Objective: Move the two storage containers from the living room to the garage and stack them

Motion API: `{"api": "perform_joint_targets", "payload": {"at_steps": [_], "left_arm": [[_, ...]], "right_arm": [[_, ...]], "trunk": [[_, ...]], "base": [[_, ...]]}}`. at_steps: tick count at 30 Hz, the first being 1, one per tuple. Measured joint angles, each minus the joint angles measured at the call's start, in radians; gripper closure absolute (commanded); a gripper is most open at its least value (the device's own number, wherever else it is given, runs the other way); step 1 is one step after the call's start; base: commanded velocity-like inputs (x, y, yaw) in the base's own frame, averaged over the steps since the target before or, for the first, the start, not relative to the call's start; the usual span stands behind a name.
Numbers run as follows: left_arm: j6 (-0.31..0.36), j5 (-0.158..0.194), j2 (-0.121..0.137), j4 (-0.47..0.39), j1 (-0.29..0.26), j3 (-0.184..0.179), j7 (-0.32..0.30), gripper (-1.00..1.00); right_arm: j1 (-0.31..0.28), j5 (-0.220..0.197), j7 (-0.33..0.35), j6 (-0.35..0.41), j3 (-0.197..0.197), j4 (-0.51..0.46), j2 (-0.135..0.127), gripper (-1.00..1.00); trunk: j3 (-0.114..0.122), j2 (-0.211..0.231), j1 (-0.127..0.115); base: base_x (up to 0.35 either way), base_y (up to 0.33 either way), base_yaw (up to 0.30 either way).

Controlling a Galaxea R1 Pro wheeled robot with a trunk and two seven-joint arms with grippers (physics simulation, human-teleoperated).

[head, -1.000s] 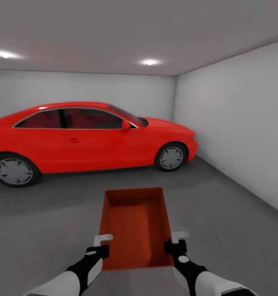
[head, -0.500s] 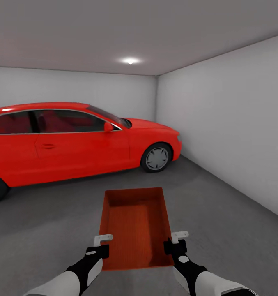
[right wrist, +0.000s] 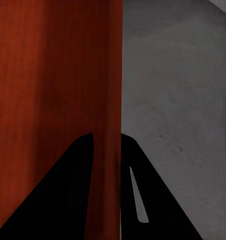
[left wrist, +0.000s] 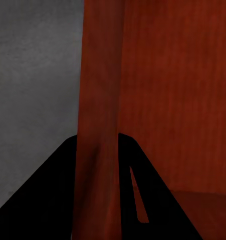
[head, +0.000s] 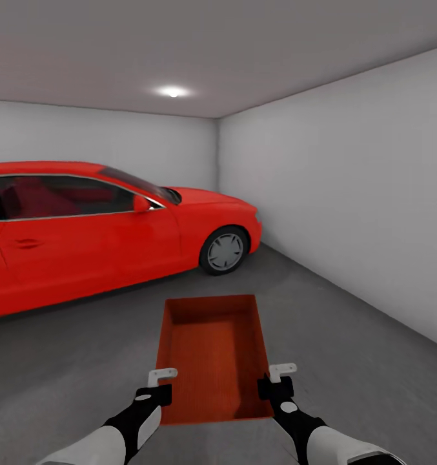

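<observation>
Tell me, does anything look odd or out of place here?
Nothing stands out. The bin is level and empty, with the left gripper and right gripper each clamped on a side wall. The car sits parked on the floor.

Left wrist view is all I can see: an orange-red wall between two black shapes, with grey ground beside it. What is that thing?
Observer: It is an open-top orange-red storage container, empty inside. The left gripper is clamped on one of its long walls.
Operator: Is the other arm doing anything?
Observer: Yes. The right gripper pinches the opposite long wall, so the bin sits between both arms.
Operator: And what room is this?
Observer: A garage. A red car stands ahead to the left, a white wall runs along the right, and the grey you see is the concrete floor.
</observation>
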Motion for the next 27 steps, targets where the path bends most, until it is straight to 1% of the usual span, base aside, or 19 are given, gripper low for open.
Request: {"api": "perform_joint_targets", "payload": {"at_steps": [27], "left_arm": [[0.0, 0.0, 0.0, 0.0, 0.0, 0.0, 0.0, 1.0]], "right_arm": [[0.0, 0.0, 0.0, 0.0, 0.0, 0.0, 0.0, 1.0]], "trunk": [[0.0, 0.0, 0.0]], "base": [[0.312, 0.188, -0.285]]}}
